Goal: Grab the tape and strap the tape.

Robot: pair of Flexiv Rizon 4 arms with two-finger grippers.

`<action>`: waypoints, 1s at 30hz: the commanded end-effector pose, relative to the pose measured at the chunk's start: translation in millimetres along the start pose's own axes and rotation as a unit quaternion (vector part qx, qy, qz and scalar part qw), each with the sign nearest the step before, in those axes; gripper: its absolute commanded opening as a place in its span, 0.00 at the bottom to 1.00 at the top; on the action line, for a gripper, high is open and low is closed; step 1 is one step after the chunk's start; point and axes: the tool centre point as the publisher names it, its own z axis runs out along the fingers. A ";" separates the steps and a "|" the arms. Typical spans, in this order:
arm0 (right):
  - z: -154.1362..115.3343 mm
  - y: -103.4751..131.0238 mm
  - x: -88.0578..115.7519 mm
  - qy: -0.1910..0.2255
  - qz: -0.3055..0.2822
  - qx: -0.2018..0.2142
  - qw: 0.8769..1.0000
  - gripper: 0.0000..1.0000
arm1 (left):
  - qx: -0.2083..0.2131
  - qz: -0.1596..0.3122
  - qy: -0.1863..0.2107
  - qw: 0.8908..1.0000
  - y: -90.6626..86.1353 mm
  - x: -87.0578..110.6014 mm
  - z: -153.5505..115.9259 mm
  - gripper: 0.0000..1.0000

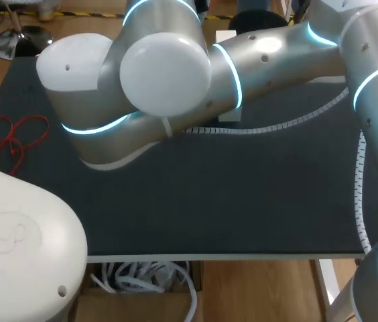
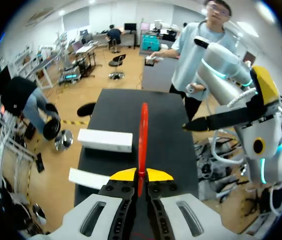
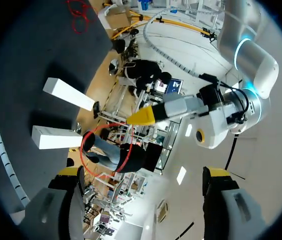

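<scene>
Your left tool pinches the red tape loop, seen edge-on, with its long axis running straight ahead of the fingers over the dark tabletop. Two white boxes lie on it. Your right tool gapes wide.

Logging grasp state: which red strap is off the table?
The red loop pinched between the left claw's yellow tips, held in the air. The other red straps lie tangled on the table by its left edge.
</scene>
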 end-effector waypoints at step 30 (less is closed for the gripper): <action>-0.5 -2.1 -1.1 0.001 -0.002 -0.002 1.000 1.00 | -0.182 -0.376 -0.017 0.908 319.5 121.3 -58.5 0.00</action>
